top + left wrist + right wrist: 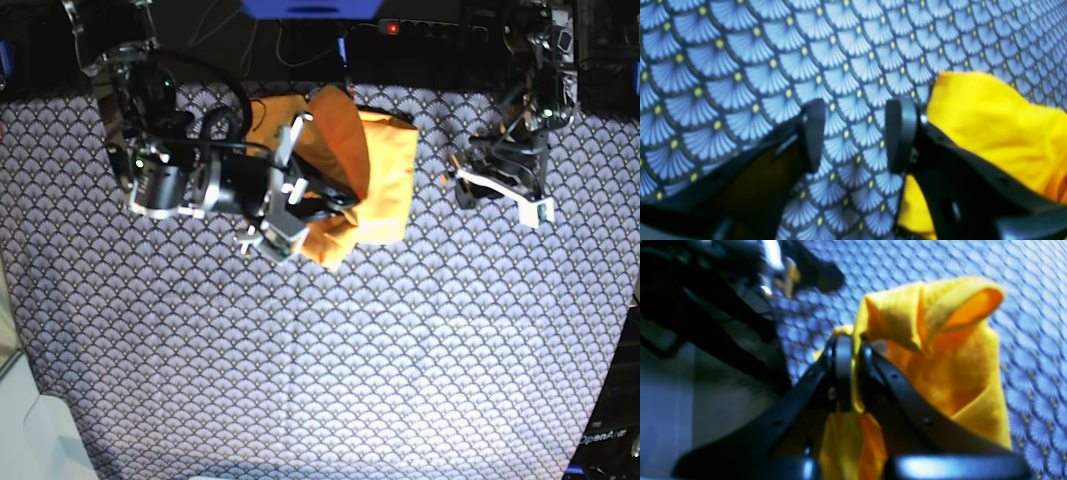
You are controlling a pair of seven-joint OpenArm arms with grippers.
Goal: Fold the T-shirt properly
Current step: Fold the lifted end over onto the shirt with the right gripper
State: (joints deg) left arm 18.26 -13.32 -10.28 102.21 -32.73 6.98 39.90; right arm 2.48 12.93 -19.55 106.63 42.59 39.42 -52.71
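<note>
Shirt first, since that's your job: in the left wrist view, the yellow shirt (967, 113) is over on the right side, lying on the blue scale-print cloth (723, 76). Your left gripper (855, 136) has its fingers spread a good way apart, with only patterned cloth showing between them. The finger on the picture's right overlaps the shirt's edge from this angle, but you've got no fabric between the two.

Over in the right wrist view, your right gripper (853, 373) is nearly closed, with a narrow fold of the shirt pinched between its fingertips. Fabric bunches up just beside the grip and curls into an open loop toward the upper right (kind of like a floppy sleeve, though you can't really tell which part it is). You can also spot a small white tag (880, 346) right by the fingers. Your left arm (800, 270) shows at the upper left, pretty blurry.

Now the base view: the shirt sits in the upper middle of the picture, rumpled, with a raised bit standing up and a flatter panel to its right. Your right arm (190, 170) reaches across from the picture's left, over the shirt, while your left gripper hangs well apart from it on the picture's right.
</note>
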